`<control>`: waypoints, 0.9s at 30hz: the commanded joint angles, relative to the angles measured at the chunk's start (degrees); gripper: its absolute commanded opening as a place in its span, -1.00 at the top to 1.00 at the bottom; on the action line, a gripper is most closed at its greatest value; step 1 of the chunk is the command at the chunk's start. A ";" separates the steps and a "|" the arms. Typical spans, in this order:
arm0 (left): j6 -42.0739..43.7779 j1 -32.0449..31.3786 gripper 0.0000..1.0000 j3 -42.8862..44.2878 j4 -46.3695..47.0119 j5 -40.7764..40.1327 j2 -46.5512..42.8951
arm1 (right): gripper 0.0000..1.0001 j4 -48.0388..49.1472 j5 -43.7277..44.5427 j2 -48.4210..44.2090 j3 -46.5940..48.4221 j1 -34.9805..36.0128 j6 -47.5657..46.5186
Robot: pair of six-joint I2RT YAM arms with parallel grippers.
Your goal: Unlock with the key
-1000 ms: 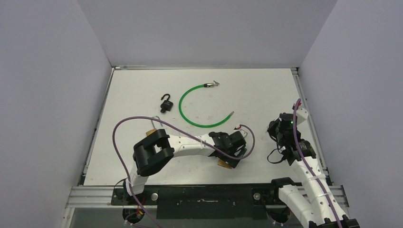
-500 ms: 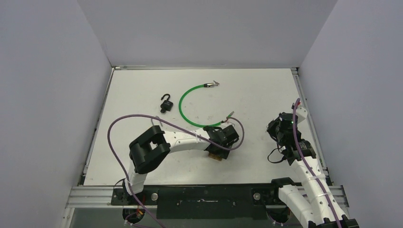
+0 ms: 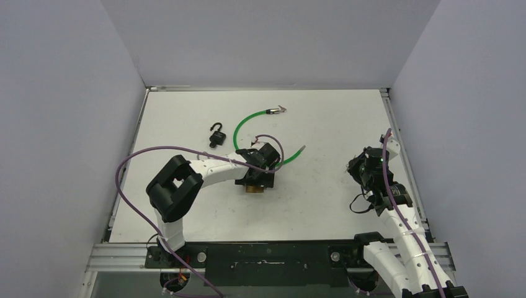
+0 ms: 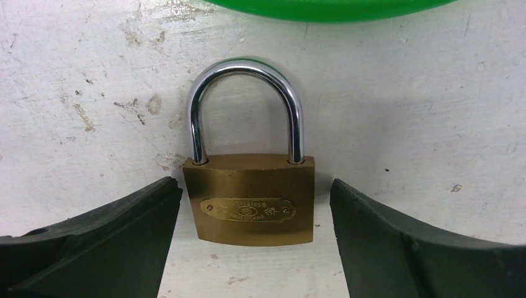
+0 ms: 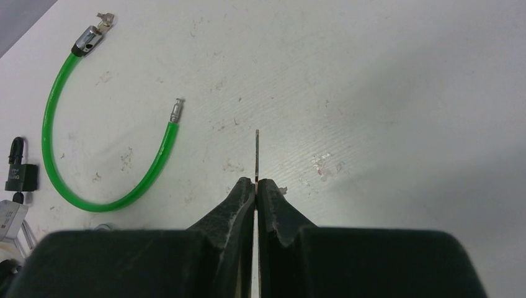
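A brass padlock (image 4: 251,198) with its steel shackle closed lies flat on the white table, also seen in the top view (image 3: 253,189). My left gripper (image 4: 254,186) is open, its jaws to either side of the padlock body. The left finger (image 4: 124,230) nearly touches the body and the right finger (image 4: 397,242) stands a small gap away. My right gripper (image 5: 256,182) is shut on a thin key (image 5: 257,152), seen edge-on with the blade pointing forward above the table. It sits at the right side of the top view (image 3: 366,169), well apart from the padlock.
A green cable lock (image 3: 247,133) curves across the table's far middle, just beyond the brass padlock (image 4: 329,7); it also shows in the right wrist view (image 5: 93,186). A small black padlock (image 3: 216,136) with an open shackle lies left of it. Walls enclose the table.
My left gripper has moved left and away from the near edge, and the brass padlock has moved with it between the fingers. The right arm has not moved.
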 commanded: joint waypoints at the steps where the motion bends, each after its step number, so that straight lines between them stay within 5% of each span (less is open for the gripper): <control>1: -1.12 0.27 -0.77 0.05 0.11 0.00 -0.35 | 1.00 2.56 -0.65 -0.55 -0.14 -0.32 0.04; 4: -2.02 0.53 -0.73 0.96 -1.04 0.16 1.37 | 1.00 2.61 -0.69 -0.55 -0.14 -0.33 0.13; 15: -7.30 1.46 0.29 0.56 -1.32 2.41 2.57 | 1.00 5.27 -5.27 -0.55 -0.39 -0.32 -1.41; 22: -11.86 8.11 0.33 2.98 5.37 12.29 -6.72 | 1.00 18.50 -30.52 2.20 -2.66 0.88 -4.84; 27: -20.53 14.26 0.33 1.67 14.28 22.86 -12.33 | 1.00 22.34 -34.14 7.14 -1.77 10.81 -8.47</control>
